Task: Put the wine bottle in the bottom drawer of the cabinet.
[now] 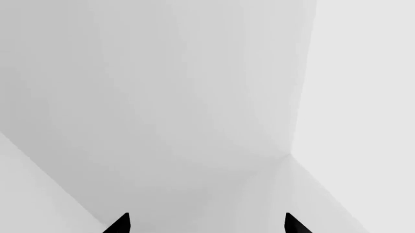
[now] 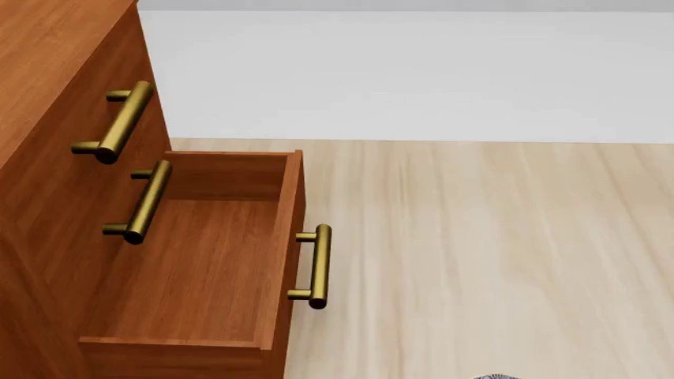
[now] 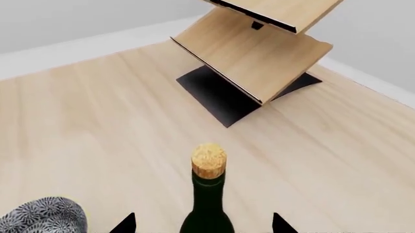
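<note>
Drawer (image 2: 200, 260) of the cabinet (image 2: 53, 197) is out and empty, bottle (image 3: 207, 204) stands ahead of the open right claw (image 3: 204, 224) tips, no grip yet, left claw (image 1: 207, 224) wide on nothing; grip, carry and drop-in remain

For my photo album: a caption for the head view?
Bottom drawer of the cabinet pulled open, empty, over pale wood tabletop.
</note>
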